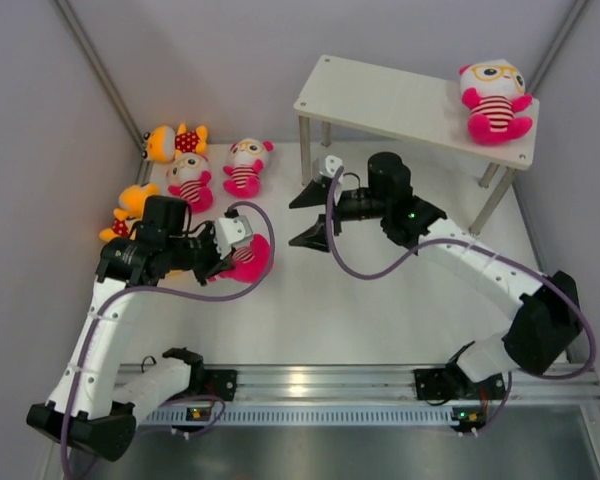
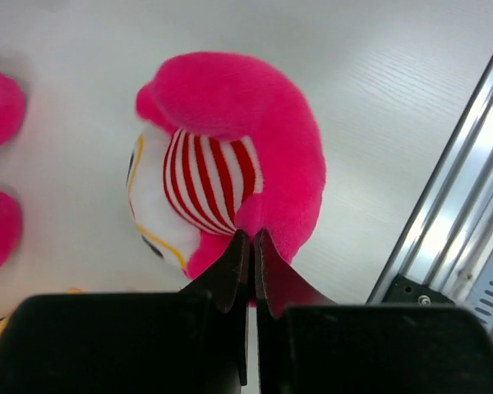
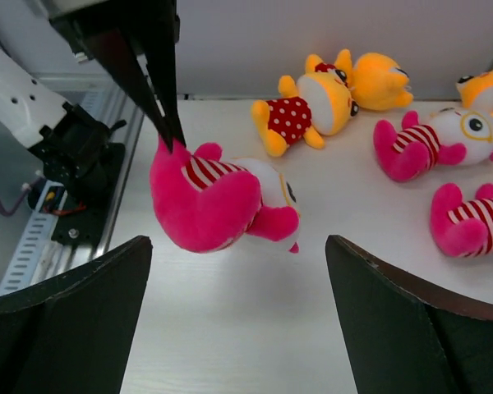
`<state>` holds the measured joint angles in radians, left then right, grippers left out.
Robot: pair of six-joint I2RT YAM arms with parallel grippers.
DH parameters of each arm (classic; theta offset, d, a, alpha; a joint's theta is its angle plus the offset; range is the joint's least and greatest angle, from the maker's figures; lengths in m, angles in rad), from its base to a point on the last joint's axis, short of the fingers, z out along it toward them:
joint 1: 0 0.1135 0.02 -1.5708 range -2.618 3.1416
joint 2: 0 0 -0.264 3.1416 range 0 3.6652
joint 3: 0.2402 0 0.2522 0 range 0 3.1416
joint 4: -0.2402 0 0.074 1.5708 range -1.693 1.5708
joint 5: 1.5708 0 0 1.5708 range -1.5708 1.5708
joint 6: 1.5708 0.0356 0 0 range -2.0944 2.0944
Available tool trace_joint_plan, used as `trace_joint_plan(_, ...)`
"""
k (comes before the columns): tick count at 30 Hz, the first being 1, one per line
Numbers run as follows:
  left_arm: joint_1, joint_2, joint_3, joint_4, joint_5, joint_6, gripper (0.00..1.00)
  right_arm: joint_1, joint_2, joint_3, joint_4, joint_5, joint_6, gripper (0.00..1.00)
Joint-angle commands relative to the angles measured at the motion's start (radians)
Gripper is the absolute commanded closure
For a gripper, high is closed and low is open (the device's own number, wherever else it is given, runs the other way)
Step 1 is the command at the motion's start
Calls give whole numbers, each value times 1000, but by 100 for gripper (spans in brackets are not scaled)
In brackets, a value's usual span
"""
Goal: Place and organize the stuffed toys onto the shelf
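Observation:
My left gripper (image 1: 238, 252) is shut on a pink stuffed toy (image 1: 252, 260) with a red-white striped body. It pinches the plush at its pink edge (image 2: 252, 240), and the toy (image 2: 230, 156) hangs well above the table. My right gripper (image 1: 302, 217) stands open to the right of that toy, facing it, with nothing between its fingers (image 3: 238, 244); the toy (image 3: 218, 197) hangs in front of them. One pink toy (image 1: 495, 100) sits on the right end of the shelf (image 1: 380, 100). Two pink toys (image 1: 190, 180) (image 1: 246, 165) and three orange ones (image 1: 170, 142) (image 1: 130, 210) lie at the left and back left.
The shelf's metal legs (image 1: 305, 150) stand just behind my right gripper. An aluminium rail (image 1: 360, 380) runs along the near table edge. Grey walls close in the left, back and right. In the right wrist view the loose toys (image 3: 308, 111) (image 3: 431, 139) lie beyond the held one.

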<state>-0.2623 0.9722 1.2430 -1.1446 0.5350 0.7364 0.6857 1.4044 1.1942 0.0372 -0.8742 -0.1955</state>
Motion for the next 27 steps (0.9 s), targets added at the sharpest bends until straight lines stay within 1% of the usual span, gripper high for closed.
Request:
trace_joint_plan(1, -2, -1, -13, -61, 75, 37, 100, 24, 91, 145, 81, -149, 166, 14)
trace_joint_plan(2, -3, -3, -16, -63, 80, 40, 100, 32, 112, 156, 85, -172, 244, 14)
trace_joint_plan(3, -3, 0, -17, -63, 85, 43, 100, 43, 149, 162, 82, -167, 255, 14)
trace_joint_plan(4, -2, 0, -16, -63, 88, 44, 100, 76, 165, 186, 13, -149, 252, 14)
trace_joint_plan(5, -3, 3, -14, -60, 86, 49, 100, 93, 182, 200, -29, -129, 211, 13)
trace_joint_plan(6, -3, 5, -14, -63, 83, 52, 100, 122, 211, 205, -67, -125, 205, 12)
trace_joint_plan(7, -3, 5, -14, -63, 82, 52, 100, 130, 225, 197, -60, -118, 205, 11)
trace_joint_plan(10, -3, -1, -23, -61, 88, 54, 100, 135, 292, 180, 44, -141, 290, 11)
trace_joint_plan(14, -5, -4, -24, -63, 91, 52, 100, 135, 386, 215, 183, -206, 418, 13)
trace_joint_plan(15, -5, -9, -16, -61, 88, 49, 100, 136, 409, 223, 184, -216, 429, 14)
trace_joint_plan(16, -5, -10, -16, -63, 85, 49, 100, 140, 413, 234, 178, -227, 432, 17)
trace_joint_plan(17, -3, -12, -13, -61, 76, 52, 100, 141, 418, 234, 165, -239, 414, 17)
trace_joint_plan(19, -5, -17, -11, -61, 66, 58, 100, 147, 410, 231, 78, -235, 342, 17)
trace_joint_plan(21, -5, -12, -17, -61, 59, 63, 100, 149, 398, 216, 38, -235, 315, 21)
trace_joint_plan(22, -5, -9, -22, -63, 62, 64, 100, 149, 393, 208, 49, -235, 317, 36)
trace_joint_plan(24, -5, -6, -28, -61, 69, 66, 100, 152, 393, 203, 66, -239, 330, 53)
trace_joint_plan(25, -5, -3, -30, -63, 72, 66, 100, 158, 396, 212, 60, -243, 332, 71)
trace_joint_plan(27, -5, -4, -22, -61, 59, 63, 100, 178, 404, 267, -24, -238, 266, 92)
